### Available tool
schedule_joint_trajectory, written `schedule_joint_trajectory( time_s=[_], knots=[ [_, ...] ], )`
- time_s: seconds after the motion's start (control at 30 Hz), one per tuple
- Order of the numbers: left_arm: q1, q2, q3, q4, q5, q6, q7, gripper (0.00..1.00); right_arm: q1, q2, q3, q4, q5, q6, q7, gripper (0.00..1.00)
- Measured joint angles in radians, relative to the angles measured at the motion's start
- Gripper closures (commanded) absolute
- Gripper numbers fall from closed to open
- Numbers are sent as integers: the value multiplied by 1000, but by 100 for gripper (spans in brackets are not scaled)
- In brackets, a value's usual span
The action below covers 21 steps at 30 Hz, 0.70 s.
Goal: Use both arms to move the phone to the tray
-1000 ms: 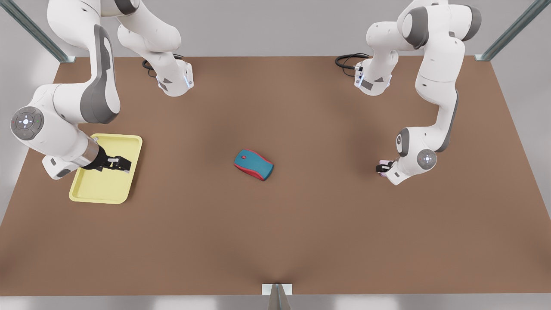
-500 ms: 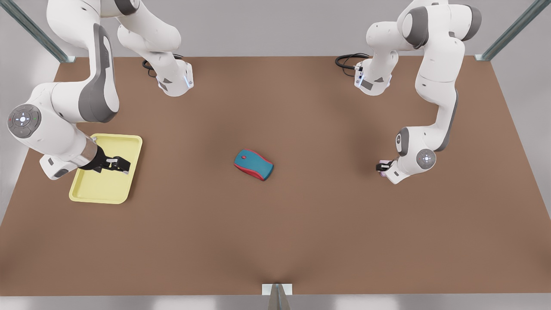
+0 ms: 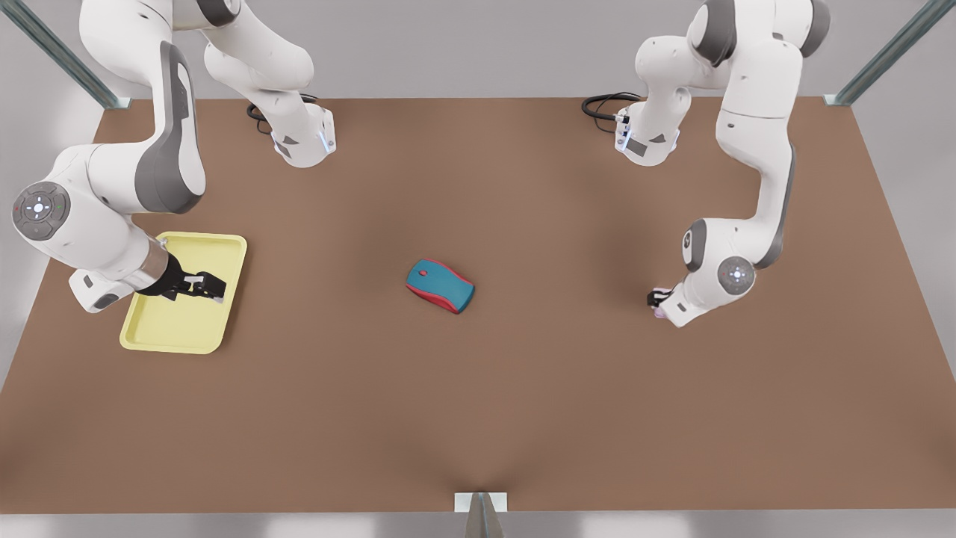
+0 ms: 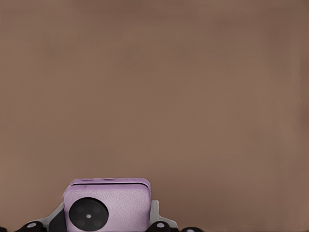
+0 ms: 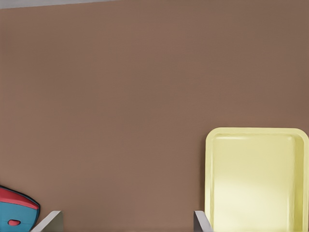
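Holding the phone, the left pincer sits at the front view's right, low to the tabletop; its fingers are closed against the phone's two sides, as the left wrist view shows.

Phone: pale pink-lilac, nearly square, one dark round circle visible on its face in the left wrist view. In the front view a sliver of pink shows at the pincer tip, largely hidden by the wrist. Whether it touches the tabletop or is just clear of it cannot be told.

Right pincer: at the front view's left, poised over the tray, angled toward the tray's right rim. Its two fingers stand well apart with nothing between them.

Tray: pale yellow, shallow, rounded corners, raised rim; lies flat on the tabletop near the left edge, nothing resting in it. In the right wrist view its rim appears beside one fingertip.

Mouse: teal with red trim, near the middle of the tabletop, between the two pincers and well apart from both. Its edge also shows in the right wrist view.

Tabletop: plain brown. Phone and tray lie at opposite ends of it, well apart.

Arm bases: mounted at the far edge, each with a black cable beside it.
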Motion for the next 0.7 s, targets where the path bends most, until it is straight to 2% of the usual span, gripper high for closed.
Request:
schedule_joint_trajectory(
  time_s=[0.2,0.3,0.6,0.7],
  knots=[
    [-291,158,-6,351,-2,-204,-139,25,0,8,-1,5,0,0,-1,0],
    [-408,300,-10,570,-7,-289,-229,25,0,15,-4,9,2,0,-1,0],
    [-437,559,-25,1001,-51,-410,-445,25,0,21,-5,13,3,0,-2,0],
    [-440,641,-21,1084,-71,-412,-503,25,1,22,-5,12,2,0,-2,0]
  ],
)
